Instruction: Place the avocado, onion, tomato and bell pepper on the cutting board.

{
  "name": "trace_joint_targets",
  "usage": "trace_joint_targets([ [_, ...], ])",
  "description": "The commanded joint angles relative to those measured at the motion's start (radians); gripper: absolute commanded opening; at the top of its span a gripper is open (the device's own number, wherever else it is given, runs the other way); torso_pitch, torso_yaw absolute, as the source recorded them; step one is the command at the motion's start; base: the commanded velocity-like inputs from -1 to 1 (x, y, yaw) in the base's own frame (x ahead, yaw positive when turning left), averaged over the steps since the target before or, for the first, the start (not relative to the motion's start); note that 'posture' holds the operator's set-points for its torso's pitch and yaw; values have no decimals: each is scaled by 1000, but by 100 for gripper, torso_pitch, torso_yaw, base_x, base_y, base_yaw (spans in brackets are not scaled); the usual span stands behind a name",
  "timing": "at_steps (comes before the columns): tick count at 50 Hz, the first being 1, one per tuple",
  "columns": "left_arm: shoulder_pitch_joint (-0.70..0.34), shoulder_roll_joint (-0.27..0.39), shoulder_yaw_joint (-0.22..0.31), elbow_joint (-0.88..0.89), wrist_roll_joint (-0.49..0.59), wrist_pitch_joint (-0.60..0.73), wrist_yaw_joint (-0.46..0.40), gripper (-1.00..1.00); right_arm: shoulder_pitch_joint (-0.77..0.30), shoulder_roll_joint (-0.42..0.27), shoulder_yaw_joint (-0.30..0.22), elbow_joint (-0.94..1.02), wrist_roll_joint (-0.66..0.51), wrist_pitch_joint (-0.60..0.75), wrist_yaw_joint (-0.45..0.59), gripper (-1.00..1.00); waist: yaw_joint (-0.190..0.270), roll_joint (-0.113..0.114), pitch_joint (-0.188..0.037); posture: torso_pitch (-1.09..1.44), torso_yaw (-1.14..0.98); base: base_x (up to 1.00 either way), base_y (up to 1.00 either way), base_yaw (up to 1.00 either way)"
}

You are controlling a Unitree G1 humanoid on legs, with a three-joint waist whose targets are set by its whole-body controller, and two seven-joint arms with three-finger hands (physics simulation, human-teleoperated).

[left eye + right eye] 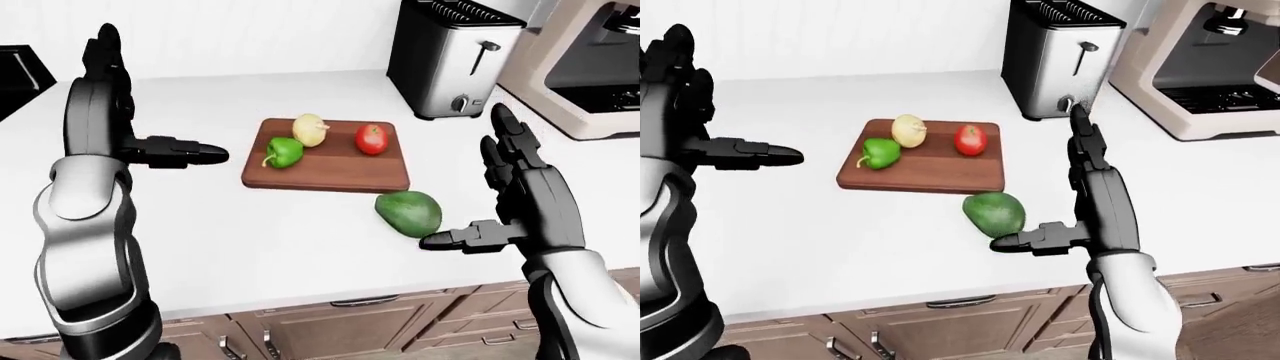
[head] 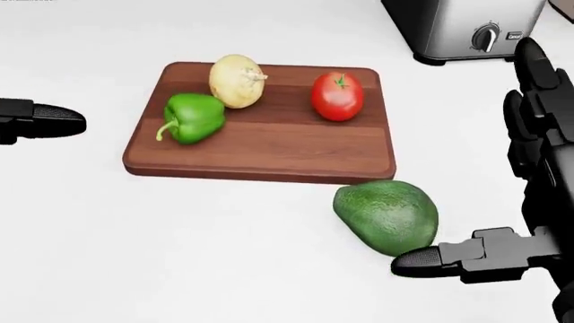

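We find the avocado (image 2: 387, 217) off the cutting board (image 2: 269, 145), the right hand (image 1: 520, 196) spread beside it, ready to grasp.

Three head cameras, shared cutting board (image 2: 260, 145)

No text, brand, number or sign can be read in any of the 3 views. The toaster (image 2: 466, 30) carries a small dark tag at about 3 o'clock from its round dial in the head view, with pale marks on it too blurred to make out as letters. A faint row of tiny characters sits at the 11 o'clock corner of the head view, too small to read. The coffee machine (image 1: 1205, 64) shows no legible lettering.
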Motion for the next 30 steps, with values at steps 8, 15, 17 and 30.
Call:
trace_joint_targets([
  [8,-18,24,-2,-21,-29,-29,49,100,24,30,41,-6,-33,-94,15,98,0,9,-23,0,0,0,0,0],
  [15,-17,31,-2,-23,-26,-27,48,100,48,46,55,12,-46,-130,32,36,-2,11,-24,0,0,0,0,0],
  [17,-15,33,-4,-24,-22,-29,45,100,50,48,59,13,-50,-133,38,22,-2,11,-24,0,0,0,0,0],
  [30,-23,55,9,-29,-4,-24,22,100,79,68,71,64,-60,-191,47,-9,-3,13,-26,0,0,0,0,0],
])
